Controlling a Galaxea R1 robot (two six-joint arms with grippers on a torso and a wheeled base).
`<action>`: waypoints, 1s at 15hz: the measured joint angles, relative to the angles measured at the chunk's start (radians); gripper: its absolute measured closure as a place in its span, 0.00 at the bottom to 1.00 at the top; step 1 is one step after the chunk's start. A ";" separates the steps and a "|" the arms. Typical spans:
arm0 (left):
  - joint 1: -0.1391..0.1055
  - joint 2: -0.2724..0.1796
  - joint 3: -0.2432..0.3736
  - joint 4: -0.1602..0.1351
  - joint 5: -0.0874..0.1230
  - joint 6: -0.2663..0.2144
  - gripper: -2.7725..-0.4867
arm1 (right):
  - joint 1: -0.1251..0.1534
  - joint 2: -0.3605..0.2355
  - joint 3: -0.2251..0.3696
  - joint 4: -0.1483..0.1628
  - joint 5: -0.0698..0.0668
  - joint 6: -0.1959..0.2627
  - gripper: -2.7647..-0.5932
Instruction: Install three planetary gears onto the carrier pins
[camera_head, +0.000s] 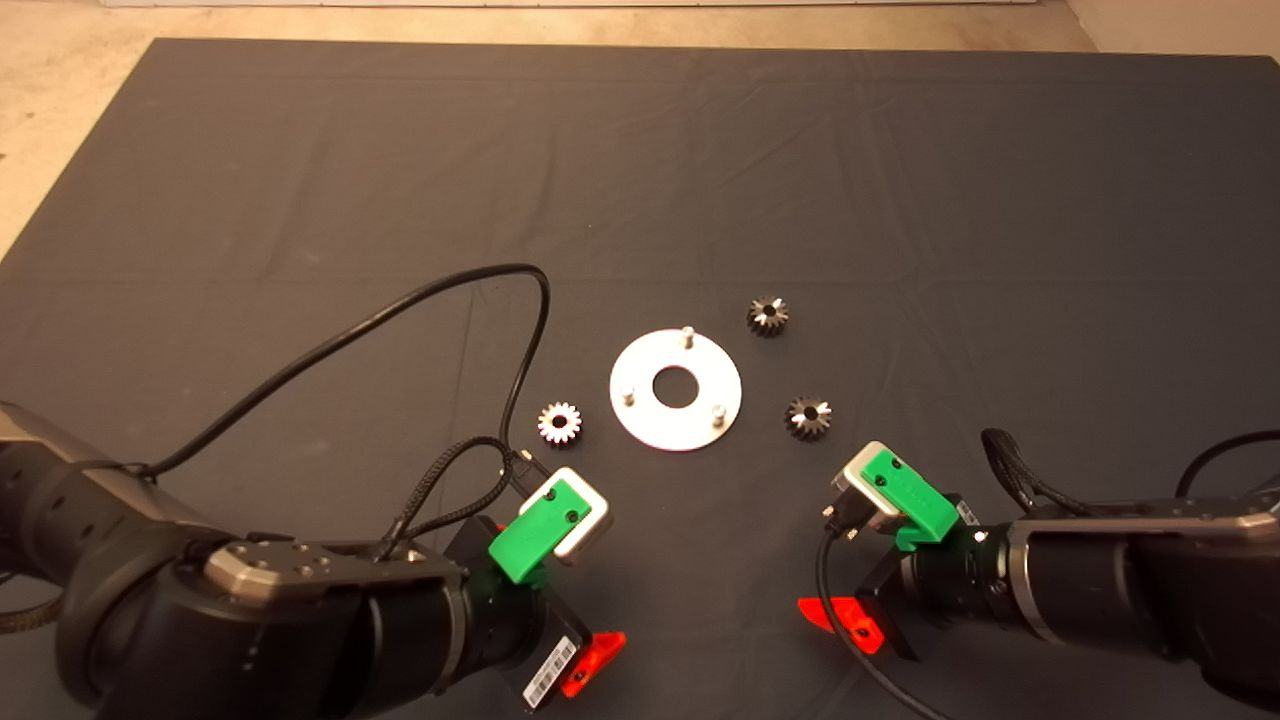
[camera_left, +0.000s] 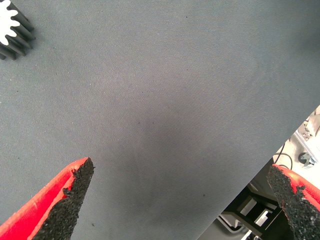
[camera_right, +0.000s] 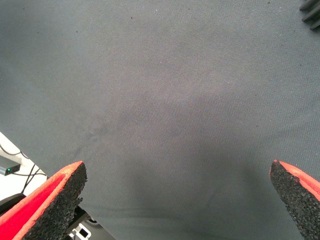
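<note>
A wide dark grey fabric mat (camera_head: 900, 180) is covering the table. The 2 black arms are being held low over its near edge. The left gripper (camera_left: 180, 200) and the right gripper (camera_right: 175, 200) are both spread wide apart, nothing being gripped. A flat round silver metal disc (camera_head: 640, 410) with 3 short silver carrier pins (camera_head: 687, 334) is lying at the centre. The 3 small toothed planetary gears (camera_head: 560, 422) are lying around it on the mat, none mounted.
</note>
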 joint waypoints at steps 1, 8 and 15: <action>0.000 0.000 0.000 0.000 0.000 0.000 0.11 | 0.000 -0.002 0.000 0.000 0.000 0.001 0.01; 0.000 0.001 0.000 0.002 0.000 0.000 0.11 | 0.058 -0.135 0.000 0.020 -0.001 -0.024 0.01; 0.000 0.003 0.000 0.002 0.000 0.000 0.11 | 0.081 -0.170 -0.082 0.033 0.001 -0.090 0.01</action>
